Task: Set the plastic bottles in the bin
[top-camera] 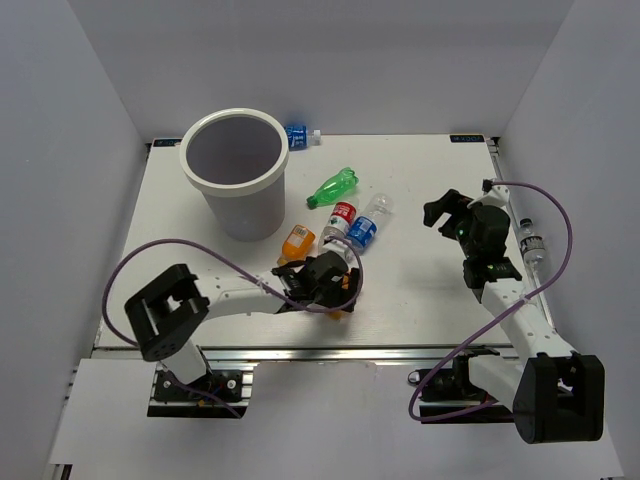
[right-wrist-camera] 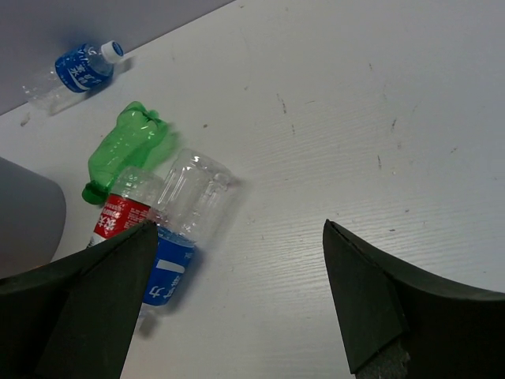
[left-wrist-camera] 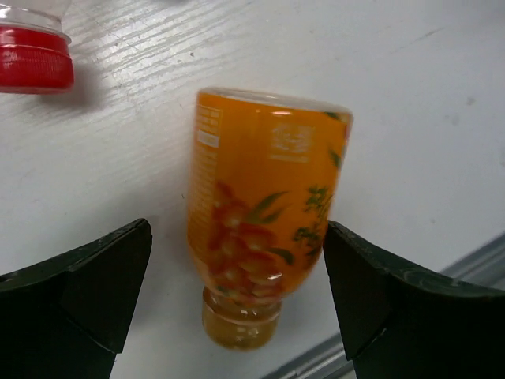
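Left wrist view: left end effector gapes astride an orange bottle lying on the bench, its long axis running between the fingers, cap toward the wrist. Right end effector, also apart, sits farther off.

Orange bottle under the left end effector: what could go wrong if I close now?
1. The orange bottle sits off-centre in the open left end effector, close to one finger; closing may roll it.
2. It lies near the table edge, so a slip might send it off.
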Controlling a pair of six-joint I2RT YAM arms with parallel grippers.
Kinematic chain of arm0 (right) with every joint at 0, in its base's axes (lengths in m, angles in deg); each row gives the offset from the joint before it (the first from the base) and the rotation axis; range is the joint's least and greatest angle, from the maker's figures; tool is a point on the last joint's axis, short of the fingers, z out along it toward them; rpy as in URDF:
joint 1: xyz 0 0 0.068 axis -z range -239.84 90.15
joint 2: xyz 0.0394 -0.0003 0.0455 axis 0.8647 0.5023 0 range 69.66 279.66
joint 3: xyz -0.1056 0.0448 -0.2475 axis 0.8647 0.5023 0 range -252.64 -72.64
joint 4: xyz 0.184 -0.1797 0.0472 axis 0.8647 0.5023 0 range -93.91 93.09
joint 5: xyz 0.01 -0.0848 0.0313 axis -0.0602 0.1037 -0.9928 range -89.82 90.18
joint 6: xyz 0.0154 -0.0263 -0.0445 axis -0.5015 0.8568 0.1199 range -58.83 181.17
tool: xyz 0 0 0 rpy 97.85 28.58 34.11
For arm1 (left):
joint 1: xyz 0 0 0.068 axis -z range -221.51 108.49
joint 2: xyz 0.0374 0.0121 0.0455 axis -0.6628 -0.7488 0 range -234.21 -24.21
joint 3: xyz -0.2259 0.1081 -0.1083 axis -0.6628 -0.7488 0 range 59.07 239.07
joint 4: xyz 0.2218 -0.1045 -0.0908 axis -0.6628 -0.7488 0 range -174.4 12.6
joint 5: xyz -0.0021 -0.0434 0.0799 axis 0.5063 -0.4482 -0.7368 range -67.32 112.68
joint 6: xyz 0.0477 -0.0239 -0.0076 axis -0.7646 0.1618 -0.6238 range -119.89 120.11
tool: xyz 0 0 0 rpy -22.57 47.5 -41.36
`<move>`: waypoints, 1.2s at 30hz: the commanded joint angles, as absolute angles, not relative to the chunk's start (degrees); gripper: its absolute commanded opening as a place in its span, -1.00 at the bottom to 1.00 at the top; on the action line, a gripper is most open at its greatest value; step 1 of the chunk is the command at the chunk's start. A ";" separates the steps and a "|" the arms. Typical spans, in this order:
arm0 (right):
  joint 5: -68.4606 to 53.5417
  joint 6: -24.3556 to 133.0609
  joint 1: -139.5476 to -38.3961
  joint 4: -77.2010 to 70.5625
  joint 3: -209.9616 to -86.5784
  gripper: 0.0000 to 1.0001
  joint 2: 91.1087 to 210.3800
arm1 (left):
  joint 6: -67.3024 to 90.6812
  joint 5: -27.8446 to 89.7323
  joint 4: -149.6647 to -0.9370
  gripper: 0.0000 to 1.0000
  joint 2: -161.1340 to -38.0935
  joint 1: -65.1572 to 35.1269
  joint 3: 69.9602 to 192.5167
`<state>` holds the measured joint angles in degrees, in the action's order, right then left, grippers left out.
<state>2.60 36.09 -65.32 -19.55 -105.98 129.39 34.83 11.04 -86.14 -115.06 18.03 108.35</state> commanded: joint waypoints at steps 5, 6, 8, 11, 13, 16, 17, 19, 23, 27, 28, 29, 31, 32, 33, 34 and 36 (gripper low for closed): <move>5.45 36.47 -65.29 -18.86 -108.67 0.79 129.43 | 34.65 8.09 -85.32 0.87 -121.15 18.25 113.91; 5.45 36.56 -65.29 -18.86 -108.58 0.79 129.43 | 34.48 8.18 -84.88 0.81 -121.06 18.25 114.17; 5.28 36.47 -65.21 -18.77 -108.67 0.79 129.52 | 33.77 8.27 -84.44 0.52 -120.36 18.25 114.18; 5.63 36.73 -65.21 -18.33 -108.93 0.79 129.69 | 31.41 10.11 -82.60 0.14 -117.73 18.25 113.12; 5.81 36.56 -65.29 -18.33 -109.02 0.79 129.69 | 29.22 12.21 -81.01 0.01 -115.02 18.25 112.42; 5.72 36.82 -65.21 -18.24 -109.02 0.79 129.52 | 26.23 12.23 -81.53 -0.07 -112.20 18.25 114.42; 5.54 36.91 -65.21 -18.24 -109.02 0.79 129.60 | 25.52 11.53 -82.49 -0.07 -110.53 18.25 115.83; 5.11 37.09 -65.29 -18.50 -108.94 0.79 129.34 | 22.54 10.21 -84.78 -0.08 -109.12 18.25 119.17; 2.04 38.75 -65.29 -19.12 -108.85 0.79 129.69 | 18.75 2.83 -86.11 0.00 -106.39 16.41 129.97; -1.04 39.54 -65.21 -18.59 -109.81 0.79 131.27 | 17.60 2.28 -87.16 0.02 -104.28 4.77 137.45; -2.35 39.46 -65.29 -18.68 -110.07 0.79 131.54 | 18.56 2.20 -87.25 0.02 -104.10 1.76 138.51; -3.41 39.28 -65.29 -18.68 -110.51 0.79 131.89 | 19.09 1.33 -87.51 0.02 -104.19 -0.71 139.48; -8.15 39.63 -65.38 -19.03 -111.13 0.79 133.20 | 18.83 -0.34 -87.51 0.00 -104.36 -7.39 141.59; -9.13 39.37 -65.38 -18.25 -112.35 0.79 134.77 | 18.83 -1.04 -86.64 0.00 -104.28 -10.89 141.77; -10.53 39.37 -65.56 -17.54 -113.06 0.79 135.57 | 18.48 0.26 -85.85 0.02 -104.28 -12.49 141.51; -10.54 39.37 -65.91 -16.84 -113.85 0.79 136.63 | 17.61 0.53 -84.97 0.07 -104.01 -13.90 141.08; -10.37 38.76 -66.70 -15.43 -115.52 0.79 139.26 | 16.99 0.97 -84.52 0.08 -103.92 -17.06 140.63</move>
